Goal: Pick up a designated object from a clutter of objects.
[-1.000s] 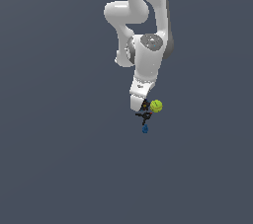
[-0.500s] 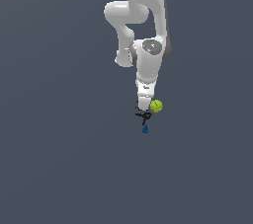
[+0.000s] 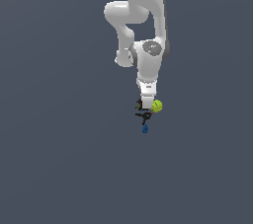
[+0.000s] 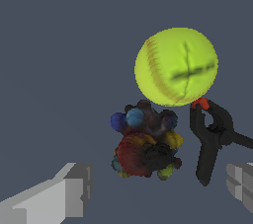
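The gripper (image 4: 155, 193) hangs spread over the dark lump (image 4: 146, 144), beside the yellow-green ball (image 4: 176, 66). Approach looks underway; descending and closing likely comes next.

End effector (image 3: 146, 105) hovering above clutter beside yellow-green ball (image 3: 156, 106).

Setting: simulated test scene, not a furnished room. A flat, uniform grey-blue ground (image 3: 54, 159) is shown without walls, furniture or horizon. A smooth white rendered arm (image 3: 141, 30) is seen above a small group of objects (image 3: 146, 114); flat, computer-generated shading is noted throughout.
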`<state>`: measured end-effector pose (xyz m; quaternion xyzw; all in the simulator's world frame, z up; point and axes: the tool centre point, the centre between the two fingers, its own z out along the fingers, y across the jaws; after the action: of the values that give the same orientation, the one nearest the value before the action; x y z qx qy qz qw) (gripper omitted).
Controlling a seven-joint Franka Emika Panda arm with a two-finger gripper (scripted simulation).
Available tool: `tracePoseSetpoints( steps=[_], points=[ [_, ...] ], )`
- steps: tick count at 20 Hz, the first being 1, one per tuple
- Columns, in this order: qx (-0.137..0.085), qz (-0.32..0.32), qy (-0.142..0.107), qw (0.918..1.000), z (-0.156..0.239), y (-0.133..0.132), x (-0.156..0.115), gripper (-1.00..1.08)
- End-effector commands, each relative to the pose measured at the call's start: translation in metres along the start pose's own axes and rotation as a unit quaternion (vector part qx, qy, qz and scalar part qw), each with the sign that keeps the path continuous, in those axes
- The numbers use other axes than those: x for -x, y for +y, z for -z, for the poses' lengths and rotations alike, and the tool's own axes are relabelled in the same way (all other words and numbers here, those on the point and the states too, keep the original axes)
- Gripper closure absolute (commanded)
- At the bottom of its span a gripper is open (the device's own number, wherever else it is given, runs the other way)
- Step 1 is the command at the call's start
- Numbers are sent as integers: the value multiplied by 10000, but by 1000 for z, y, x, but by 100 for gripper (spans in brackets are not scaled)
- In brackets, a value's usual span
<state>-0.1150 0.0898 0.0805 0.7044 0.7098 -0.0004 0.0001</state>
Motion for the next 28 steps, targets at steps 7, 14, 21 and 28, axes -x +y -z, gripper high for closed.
tracePoseSetpoints(
  steps=[7, 14, 21, 28],
  points=[
    [0, 20, 3, 10000, -6, -1, 0, -92],
    [-1, 38, 4, 10000, -33, -2, 0, -92],
    [0, 43, 2, 10000, -50, -1, 0, -92],
    [0, 43, 2, 10000, -51, -1, 0, 108]
  ],
)
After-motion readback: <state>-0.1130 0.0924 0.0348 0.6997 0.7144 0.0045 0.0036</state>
